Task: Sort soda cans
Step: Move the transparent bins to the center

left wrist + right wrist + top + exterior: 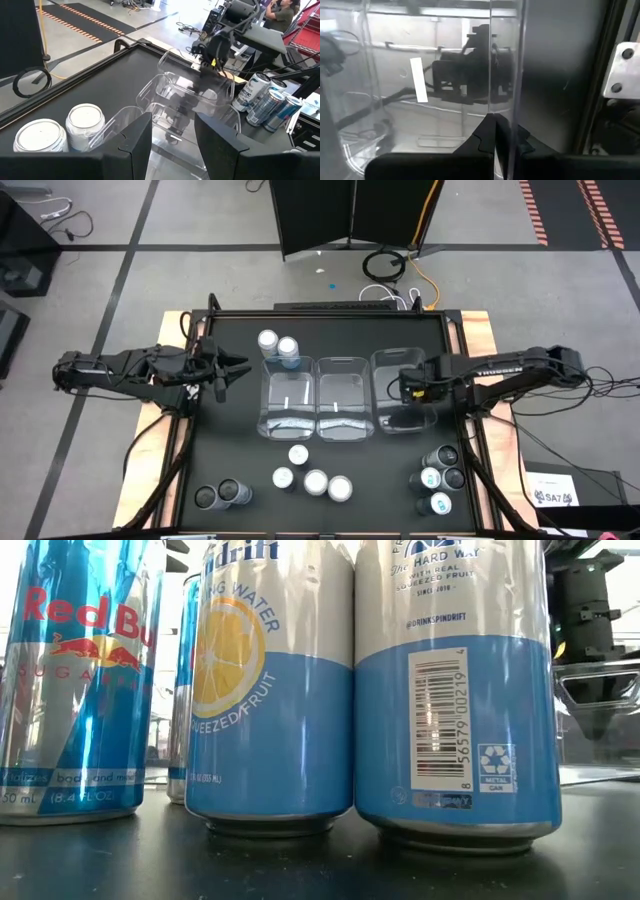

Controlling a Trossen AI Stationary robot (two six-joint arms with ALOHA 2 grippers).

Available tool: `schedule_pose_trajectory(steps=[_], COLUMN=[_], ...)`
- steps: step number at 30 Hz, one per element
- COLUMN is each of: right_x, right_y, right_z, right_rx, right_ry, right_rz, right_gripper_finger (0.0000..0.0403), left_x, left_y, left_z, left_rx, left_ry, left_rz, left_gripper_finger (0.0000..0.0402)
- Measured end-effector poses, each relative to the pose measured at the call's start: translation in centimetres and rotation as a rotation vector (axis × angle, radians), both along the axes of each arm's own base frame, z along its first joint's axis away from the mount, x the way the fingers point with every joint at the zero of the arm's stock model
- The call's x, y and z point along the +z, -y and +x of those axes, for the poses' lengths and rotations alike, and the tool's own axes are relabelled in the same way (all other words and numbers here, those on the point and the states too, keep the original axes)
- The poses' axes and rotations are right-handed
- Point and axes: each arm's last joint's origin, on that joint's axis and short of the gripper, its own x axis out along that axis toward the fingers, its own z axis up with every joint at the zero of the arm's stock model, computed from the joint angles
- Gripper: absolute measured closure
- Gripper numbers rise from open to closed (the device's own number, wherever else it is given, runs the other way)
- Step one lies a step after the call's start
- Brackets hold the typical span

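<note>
soda cans (270,690): Red Bull, Spindrift | left fingers (135,145) apart | right fingers (495,142) nipping bin wall (505,60)

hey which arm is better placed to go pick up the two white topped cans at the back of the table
Left. The left claw hangs open just beside the two white-topped cans, which show near its fingers in its wrist view. The right claw is over the rightmost clear bin, two bins away.

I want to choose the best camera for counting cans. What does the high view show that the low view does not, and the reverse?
Only the high view shows the three clear rectangular plastic bins, both arms and every can group, such as the two white-topped cans.

Only the low view shows can labels: a barcode and lemon picture.

Both show soda cans on the black table.
</note>
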Motion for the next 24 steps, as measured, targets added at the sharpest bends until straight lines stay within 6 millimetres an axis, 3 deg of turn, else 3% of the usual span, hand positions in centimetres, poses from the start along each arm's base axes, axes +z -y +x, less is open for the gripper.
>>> schedule_pose_trajectory(steps=[8, 24], right_x=[0.0, 0.0], right_y=[-1.3, -2.5], right_z=[0.3, 0.3], right_rx=[-0.074, -0.045], right_ry=[0.039, 0.041], right_rz=[-0.008, 0.016], right_gripper_finger=[0.0403, 0.0403], left_x=[0.0, 0.0], left_y=[0.0, 0.0], left_z=[0.0, 0.0], left_rx=[-0.001, -0.002], left_ry=[-0.005, -0.004], left_rz=[0.004, 0.006], left_gripper_finger=[0.0243, 0.0243])
